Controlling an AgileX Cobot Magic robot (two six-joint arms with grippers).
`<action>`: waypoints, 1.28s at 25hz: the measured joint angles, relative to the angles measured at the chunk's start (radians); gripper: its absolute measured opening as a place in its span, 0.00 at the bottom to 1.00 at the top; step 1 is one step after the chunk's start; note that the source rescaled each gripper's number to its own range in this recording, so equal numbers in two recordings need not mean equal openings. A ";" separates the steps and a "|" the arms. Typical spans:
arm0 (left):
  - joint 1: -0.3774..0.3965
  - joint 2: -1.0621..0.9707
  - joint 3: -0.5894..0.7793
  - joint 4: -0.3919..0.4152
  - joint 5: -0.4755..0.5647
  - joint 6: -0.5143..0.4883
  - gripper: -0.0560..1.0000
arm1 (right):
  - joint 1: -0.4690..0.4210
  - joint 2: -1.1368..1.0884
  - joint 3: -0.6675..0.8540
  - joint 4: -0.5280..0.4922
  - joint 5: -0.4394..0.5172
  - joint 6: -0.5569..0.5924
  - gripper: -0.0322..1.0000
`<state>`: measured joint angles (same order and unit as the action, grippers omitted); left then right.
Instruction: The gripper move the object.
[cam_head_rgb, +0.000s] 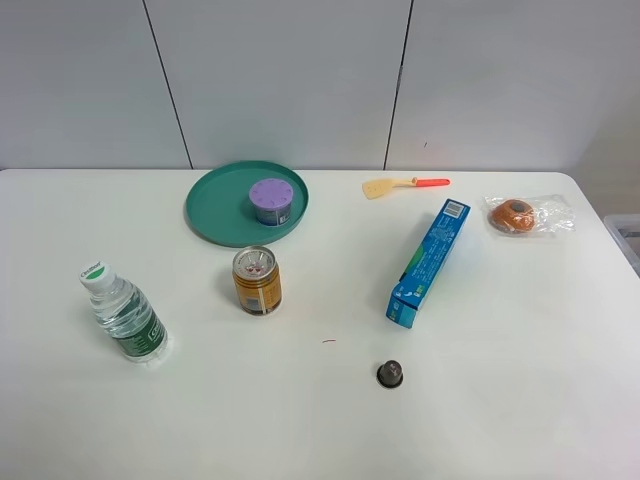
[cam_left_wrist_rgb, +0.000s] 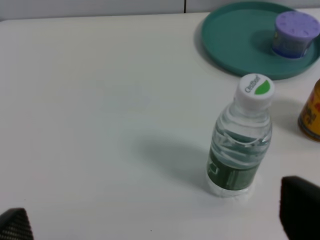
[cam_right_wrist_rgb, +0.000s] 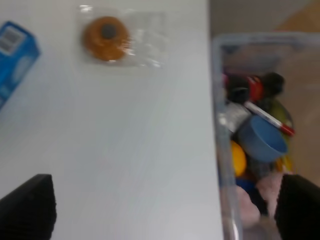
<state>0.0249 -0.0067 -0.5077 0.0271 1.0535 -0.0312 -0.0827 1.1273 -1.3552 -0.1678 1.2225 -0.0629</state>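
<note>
The lavender-purple jar with a dimpled lid stands upright on a teal plate at the back left of the white table. It also shows in the left wrist view, far from the gripper, on the plate. Neither arm shows in the exterior high view. My left gripper is open and empty, its black fingertips wide apart, near a water bottle. My right gripper is open and empty, fingertips wide apart, over the table's right edge.
A water bottle stands front left and a gold can in front of the plate. A blue box, dark capsule, yellow spatula and wrapped bun lie on the right. A clear bin of items sits off the right edge.
</note>
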 joint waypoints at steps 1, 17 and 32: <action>0.000 0.000 0.000 0.000 0.000 0.000 1.00 | -0.031 -0.034 0.019 0.000 0.000 0.000 0.55; 0.000 0.000 0.000 0.000 0.000 0.000 1.00 | -0.085 -0.766 0.581 0.104 -0.080 0.052 0.55; 0.000 0.000 0.000 0.000 0.000 0.000 1.00 | -0.085 -1.072 0.857 0.186 -0.153 -0.034 0.55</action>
<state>0.0249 -0.0067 -0.5077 0.0271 1.0535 -0.0312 -0.1673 0.0551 -0.4987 0.0182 1.0697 -0.0966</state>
